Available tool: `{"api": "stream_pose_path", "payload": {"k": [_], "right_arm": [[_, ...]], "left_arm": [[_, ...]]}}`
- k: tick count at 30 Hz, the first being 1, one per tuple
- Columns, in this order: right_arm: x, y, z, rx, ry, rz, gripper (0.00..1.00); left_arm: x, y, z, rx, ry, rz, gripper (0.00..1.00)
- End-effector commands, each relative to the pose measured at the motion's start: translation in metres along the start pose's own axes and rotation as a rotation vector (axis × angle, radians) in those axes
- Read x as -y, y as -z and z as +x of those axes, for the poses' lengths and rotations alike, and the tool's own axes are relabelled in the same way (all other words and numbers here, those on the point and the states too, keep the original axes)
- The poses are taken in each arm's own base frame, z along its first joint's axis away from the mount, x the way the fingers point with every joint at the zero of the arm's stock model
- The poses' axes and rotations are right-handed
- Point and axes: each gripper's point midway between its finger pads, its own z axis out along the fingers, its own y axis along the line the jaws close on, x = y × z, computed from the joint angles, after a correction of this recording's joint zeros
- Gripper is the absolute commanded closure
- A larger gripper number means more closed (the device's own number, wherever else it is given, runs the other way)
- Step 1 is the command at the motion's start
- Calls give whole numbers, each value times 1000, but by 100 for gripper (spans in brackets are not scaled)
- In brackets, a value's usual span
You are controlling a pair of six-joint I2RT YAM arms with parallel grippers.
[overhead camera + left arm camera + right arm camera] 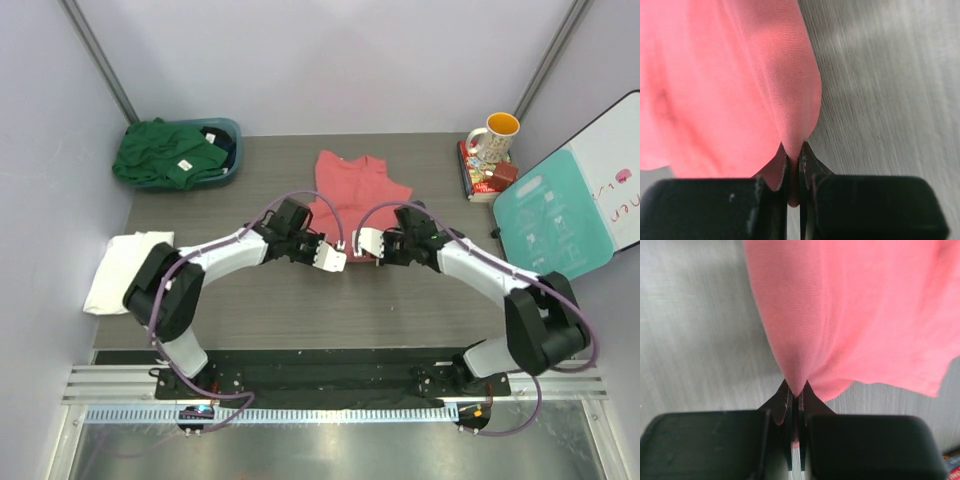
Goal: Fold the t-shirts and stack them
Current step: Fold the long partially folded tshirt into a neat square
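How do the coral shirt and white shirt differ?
The coral shirt lies spread in the middle of the table; the white shirt is folded at its left edge. The left gripper and right gripper pinch the coral shirt's near edge; the white shirt is untouched. Both are plain cloth.

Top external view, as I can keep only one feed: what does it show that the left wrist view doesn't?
Only top external: the white t-shirt, the dark green t-shirt on the teal tub, the right gripper. Only left wrist: the left gripper close up, shut on a pinched cloth fold. Both: the coral-red t-shirt and the table.
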Motion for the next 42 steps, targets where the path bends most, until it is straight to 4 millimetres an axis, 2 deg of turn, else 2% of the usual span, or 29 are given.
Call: {"api": "stream_pose_path", "payload": {"k": [1, 2, 3, 4, 5, 6, 7, 8, 9, 10, 11, 15, 19, 26, 27, 31, 34, 38, 41, 42], "right_arm": [[-15, 55, -32, 72, 17, -79, 99], [-16, 64, -38, 87, 28, -85, 99], [-19, 72, -43, 101, 40, -95, 99], [-29, 80, -44, 98, 39, -126, 99], [-27, 95, -54, 131, 62, -103, 99], [-30, 102, -59, 140, 74, -110, 99], [-37, 110, -60, 139, 72, -131, 99], [-33, 123, -70, 170, 89, -107, 99], [-35, 128, -73, 174, 93, -106, 99], [-37, 134, -76, 180, 97, -106, 99], [-32, 142, -82, 188, 95, -73, 99], [-25, 151, -90, 197, 88, -29, 99], [-18, 140, -88, 182, 78, 6, 99], [-1, 110, -80, 133, 79, 47, 99], [6, 108, -83, 143, 81, 73, 99], [16, 90, -79, 116, 82, 93, 99], [24, 85, -78, 106, 86, 117, 99], [31, 78, -77, 94, 106, 133, 99], [31, 74, -74, 84, 111, 129, 99], [30, 72, -73, 80, 115, 125, 99]], "left_arm": [[1, 51, -36, 84, 9, 7, 100], [10, 60, -41, 88, 11, 47, 100], [9, 77, -56, 127, -7, 35, 100], [11, 85, -61, 139, -11, 39, 100], [13, 96, -68, 149, -23, 42, 100], [22, 104, -70, 152, -28, 73, 100], [23, 119, -80, 175, -49, 59, 99], [22, 129, -86, 185, -60, 55, 99], [33, 135, -88, 185, -63, 90, 99], [34, 146, -95, 204, -79, 78, 98], [33, 152, -99, 212, -89, 73, 98], [35, 168, -111, 246, -114, 49, 94], [32, 167, -112, 253, -117, 37, 88], [33, 155, -104, 239, -118, 45, 86], [35, 153, -101, 233, -119, 50, 86], [43, 138, -90, 217, -115, 73, 87], [42, 125, -82, 205, -101, 80, 88], [36, 108, -73, 191, -87, 87, 84], [23, 95, -61, 175, -71, 80, 78], [12, 95, -58, 171, -64, 60, 77]]}}
